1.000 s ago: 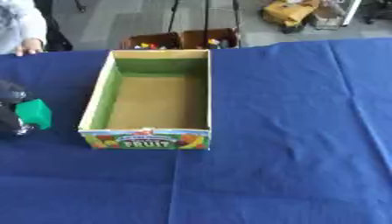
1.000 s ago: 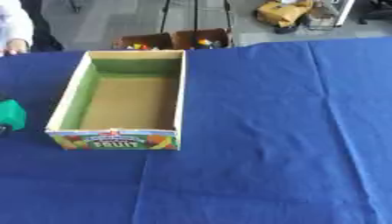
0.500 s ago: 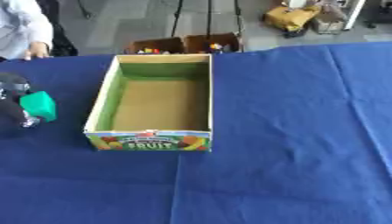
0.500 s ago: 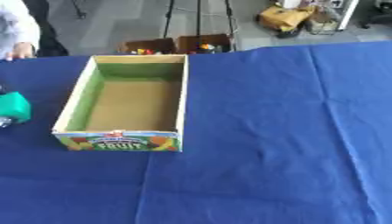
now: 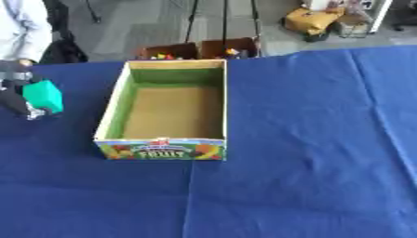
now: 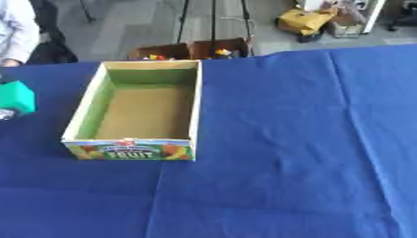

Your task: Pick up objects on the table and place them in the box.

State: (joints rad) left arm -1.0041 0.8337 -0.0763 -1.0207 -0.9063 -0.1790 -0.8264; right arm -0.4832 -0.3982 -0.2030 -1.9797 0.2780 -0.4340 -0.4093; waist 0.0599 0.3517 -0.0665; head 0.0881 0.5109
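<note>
Blue cloth covers the desk (image 5: 309,139), creased in long folds to the right of the fruit box (image 5: 167,111). That box is an open cardboard tray with green inner walls, a brown floor and a printed front panel reading FRUIT; nothing lies inside it. It sits left of the desk's middle, its long sides running away from the camera.

Left of the box, level with its far half and well clear of its wall, the left hand (image 5: 15,95) comes in from the edge of the view. Its dark fingers are curled round a teal green block (image 5: 43,95), which is raised off the cloth and tilted a little. In the right eye view only the block and a sliver of the hand show at the frame's left edge.

Beyond the box's far end, past the desk's edge, two small brown crates (image 5: 199,49) stand on the grey floor with bright bits of colour in them. Further back and to the right of the box lies a yellow bag (image 5: 313,18). No right hand shows in either view.
</note>
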